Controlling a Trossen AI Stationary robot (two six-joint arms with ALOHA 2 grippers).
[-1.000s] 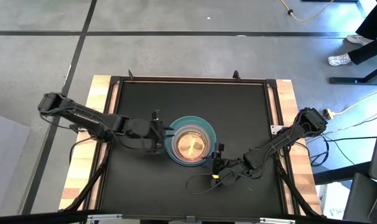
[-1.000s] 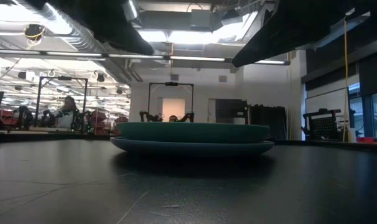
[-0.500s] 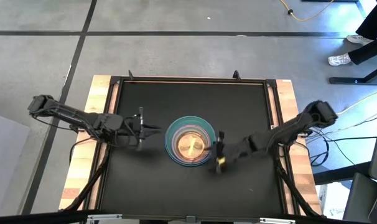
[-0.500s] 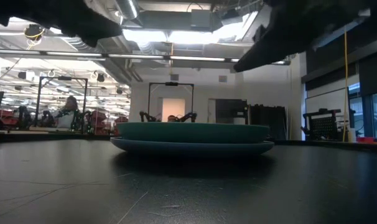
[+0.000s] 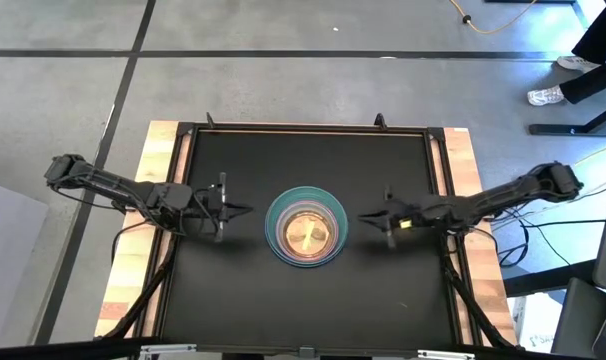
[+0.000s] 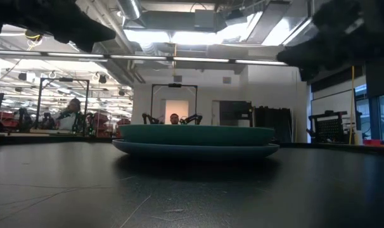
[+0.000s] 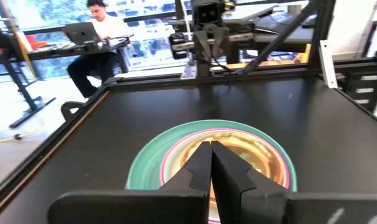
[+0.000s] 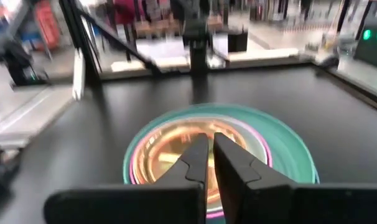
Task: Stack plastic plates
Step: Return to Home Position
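Observation:
The plastic plates (image 5: 306,226) sit nested in one stack at the middle of the black table. A wide pale-blue plate (image 6: 195,151) is at the bottom and a teal one (image 6: 195,134) lies on it. Pink rims and a translucent orange plate (image 7: 238,149) are on top. My left gripper (image 5: 245,210) hovers shut just left of the stack, pointing at it. My right gripper (image 5: 364,216) hovers shut just right of it, also pointing at it. Each wrist view shows the shut fingers (image 7: 208,146) (image 8: 209,137) with the stack beyond them.
The black mat (image 5: 233,290) is bordered by a raised frame and wooden table edges (image 5: 158,150). Cables (image 5: 543,215) lie off the right edge. A person sits at a desk (image 7: 101,31) beyond the table, and another shows far off in the low view (image 6: 70,111).
My left gripper has drawn back from the stack's left rim toward the table's left edge and shut. My right gripper has swung from the stack's near right side toward the right and far edges, turned to point at the stack, and shut. The plates have stayed put.

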